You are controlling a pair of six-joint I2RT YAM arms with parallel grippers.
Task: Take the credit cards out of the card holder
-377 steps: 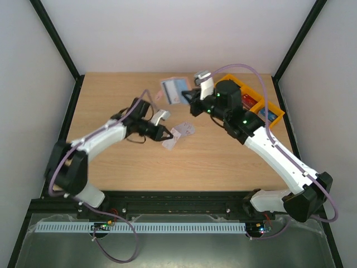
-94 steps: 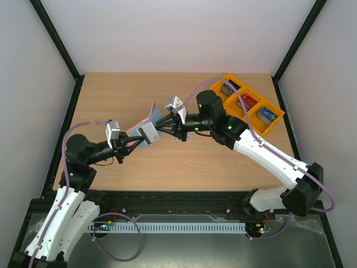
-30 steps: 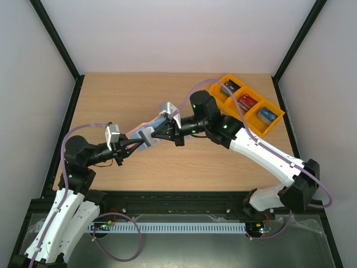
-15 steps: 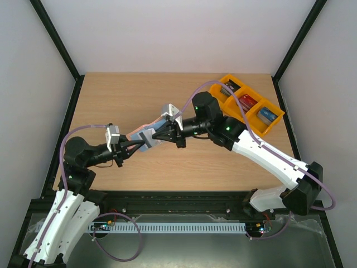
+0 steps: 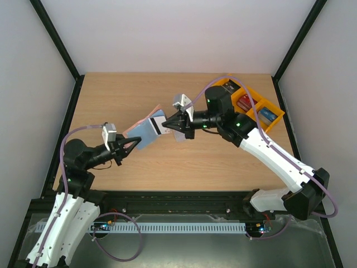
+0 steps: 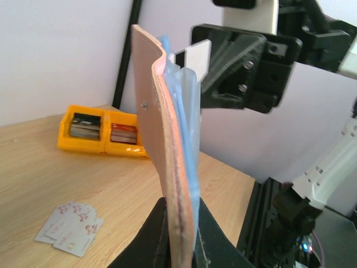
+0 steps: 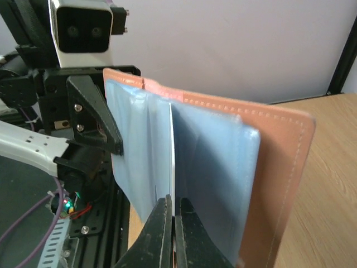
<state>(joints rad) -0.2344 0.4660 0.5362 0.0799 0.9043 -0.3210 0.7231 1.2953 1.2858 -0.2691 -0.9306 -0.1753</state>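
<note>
The card holder [image 5: 142,132] is held up off the table, pinkish-tan outside and light blue inside. My left gripper [image 5: 127,146] is shut on its lower edge; in the left wrist view the holder [image 6: 167,145] stands edge-on between my fingers. My right gripper [image 5: 169,125] is shut on a white credit card [image 5: 161,127] at the holder's right edge. In the right wrist view the card [image 7: 172,151] is edge-on, partly inside a blue pocket [image 7: 212,167]. Whitish cards with reddish marks [image 6: 70,229] lie on the table.
An orange bin row [image 5: 254,106] with dark, red and blue boxes stands at the back right, also in the left wrist view [image 6: 103,131]. The wooden table [image 5: 111,100] is bounded by black frame posts and white walls.
My right gripper has drawn back to the right with the white card, which now sticks further out of the holder. My left gripper and the holder have shifted slightly.
</note>
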